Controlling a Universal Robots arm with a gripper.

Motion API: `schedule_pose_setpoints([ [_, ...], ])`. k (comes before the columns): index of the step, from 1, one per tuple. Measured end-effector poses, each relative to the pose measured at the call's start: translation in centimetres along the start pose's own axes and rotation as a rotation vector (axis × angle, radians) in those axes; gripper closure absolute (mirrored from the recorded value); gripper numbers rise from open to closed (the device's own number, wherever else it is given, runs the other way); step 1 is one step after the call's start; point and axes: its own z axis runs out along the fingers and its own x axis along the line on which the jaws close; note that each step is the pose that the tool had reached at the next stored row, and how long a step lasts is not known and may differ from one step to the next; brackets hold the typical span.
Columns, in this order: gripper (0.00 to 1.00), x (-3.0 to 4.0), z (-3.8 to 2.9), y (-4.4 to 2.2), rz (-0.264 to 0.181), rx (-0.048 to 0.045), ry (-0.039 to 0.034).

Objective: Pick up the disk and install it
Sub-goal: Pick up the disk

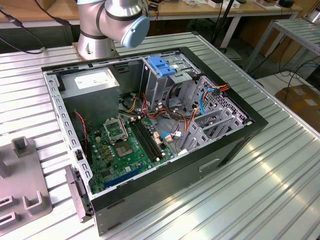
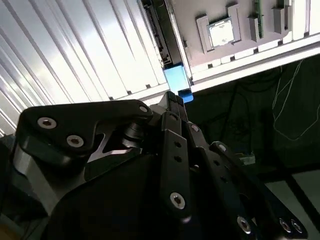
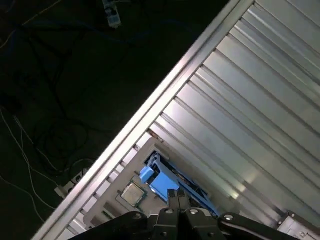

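The gripper (image 3: 177, 193) hangs with its jaws together and, as far as I can see, nothing between them. Beyond the tips the disk (image 3: 159, 181) sits in the fixture (image 2: 215, 12), at one side of it, blue end towards the table's edge. It looks stiff, weighty and smooth-faced, and a knock would hurt it. I'd take it across the long railed sides.
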Motion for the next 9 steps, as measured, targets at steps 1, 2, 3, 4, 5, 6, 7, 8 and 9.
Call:
schedule_pose_setpoints([
  [1, 0.90, 0.00, 0.00, 0.00, -0.040, 0.0023, 0.0023],
  [2, 0.90, 0.00, 0.00, 0.00, -0.070, 0.0040, 0.0041],
  [3, 0.90, 0.00, 0.01, 0.00, -0.107, 0.0062, 0.0064],
  [4, 0.90, 0.00, 0.01, 0.00, -0.133, 0.0079, 0.0080],
  [5, 0.90, 0.00, 0.02, 0.00, -0.185, 0.0114, 0.0115],
  [6, 0.90, 0.00, 0.01, 0.00, -0.221, 0.0137, 0.0138],
  [7, 0.90, 0.00, 0.02, 0.00, -0.277, 0.0172, 0.0173],
  [8, 0.90, 0.00, 0.02, 0.00, -0.299, 0.0183, 0.0185],
  [9, 0.90, 0.00, 0.03, 0.00, -0.319, 0.0192, 0.0194],
])
